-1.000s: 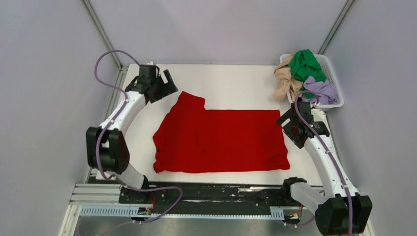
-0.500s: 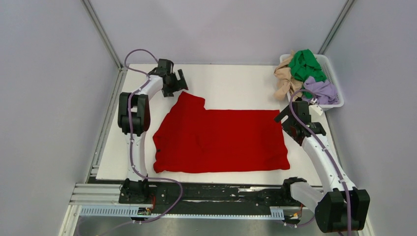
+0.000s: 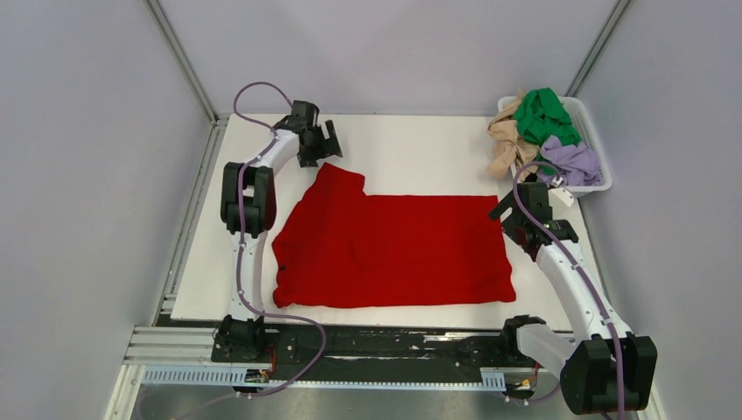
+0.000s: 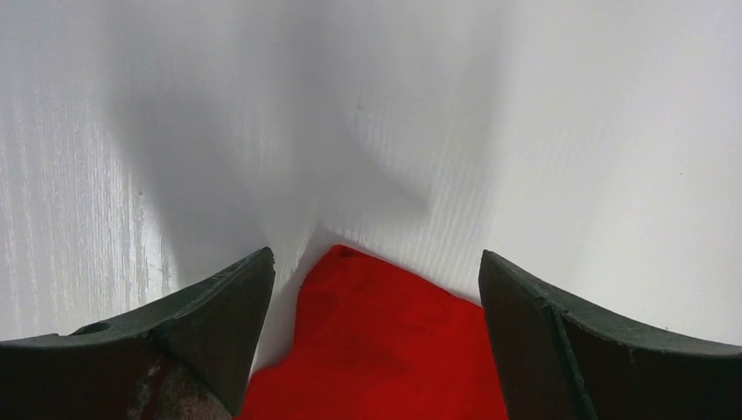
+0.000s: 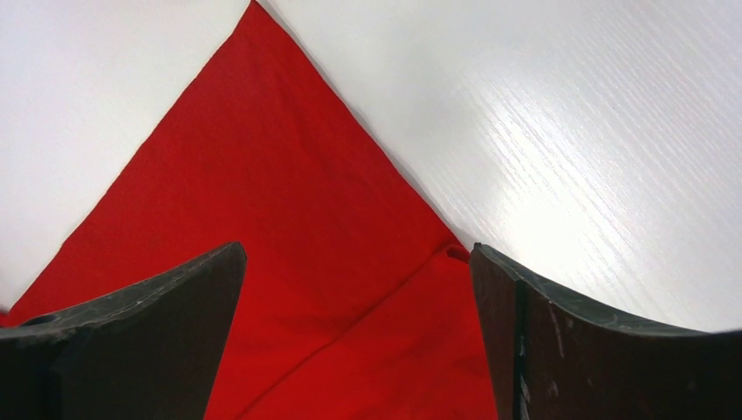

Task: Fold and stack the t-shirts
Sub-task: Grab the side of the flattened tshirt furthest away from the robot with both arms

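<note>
1. The red t-shirt [image 3: 389,249] lies spread flat at the centre of the white worktop [image 3: 420,144]. 1 sleeve projects toward the far left corner.
2. The left tool [image 4: 376,255] is positioned over the far tip of that sleeve. Its jaws stand wide apart and grip nothing. In the left wrist view, the red tip lies between the 2 fingers [image 4: 219,315].
3. The right tool [image 5: 357,249] is positioned over the far right corner of the red t-shirt. Its jaws are also wide apart and empty. Contact with the cloth cannot be determined.
4. The white plastic basket [image 3: 598,144] stands at the far right corner of the worktop. It holds 3 crumpled garments: the green t-shirt [image 3: 542,114] uppermost, the beige-tan t-shirt [image 3: 506,140] draped over the left rim, and the lavender t-shirt [image 3: 573,162] at the near end.
</note>
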You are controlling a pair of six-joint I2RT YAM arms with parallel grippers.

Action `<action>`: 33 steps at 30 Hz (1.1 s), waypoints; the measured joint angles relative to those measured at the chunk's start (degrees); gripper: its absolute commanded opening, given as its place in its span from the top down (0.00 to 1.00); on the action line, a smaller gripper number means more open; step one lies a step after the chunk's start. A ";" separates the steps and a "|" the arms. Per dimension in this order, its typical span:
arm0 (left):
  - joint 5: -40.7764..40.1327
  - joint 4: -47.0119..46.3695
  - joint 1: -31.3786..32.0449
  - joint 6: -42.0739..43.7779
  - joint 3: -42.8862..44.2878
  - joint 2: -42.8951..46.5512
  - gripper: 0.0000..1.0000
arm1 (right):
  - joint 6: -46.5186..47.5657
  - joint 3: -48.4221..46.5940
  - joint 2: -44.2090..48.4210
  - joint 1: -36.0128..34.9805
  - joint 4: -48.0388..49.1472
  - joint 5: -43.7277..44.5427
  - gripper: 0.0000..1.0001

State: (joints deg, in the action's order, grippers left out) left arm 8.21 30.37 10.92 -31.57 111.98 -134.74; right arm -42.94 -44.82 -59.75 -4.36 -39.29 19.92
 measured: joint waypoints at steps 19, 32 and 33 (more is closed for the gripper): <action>-9.44 7.54 3.61 6.32 2.93 -1.53 0.62 | 0.20 0.94 0.92 0.00 0.63 0.26 0.00; -5.25 10.12 4.55 13.22 4.96 -2.58 1.00 | 0.48 0.11 -6.88 0.00 1.81 1.03 0.00; -4.79 10.10 4.55 13.68 4.94 -2.58 1.00 | 0.63 -0.66 -8.94 0.00 1.86 0.96 0.00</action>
State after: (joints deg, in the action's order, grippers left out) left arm 3.42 40.47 15.46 -17.89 116.92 -137.32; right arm -42.30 -45.47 -68.69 -4.36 -37.43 20.88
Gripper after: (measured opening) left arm 0.007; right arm 0.998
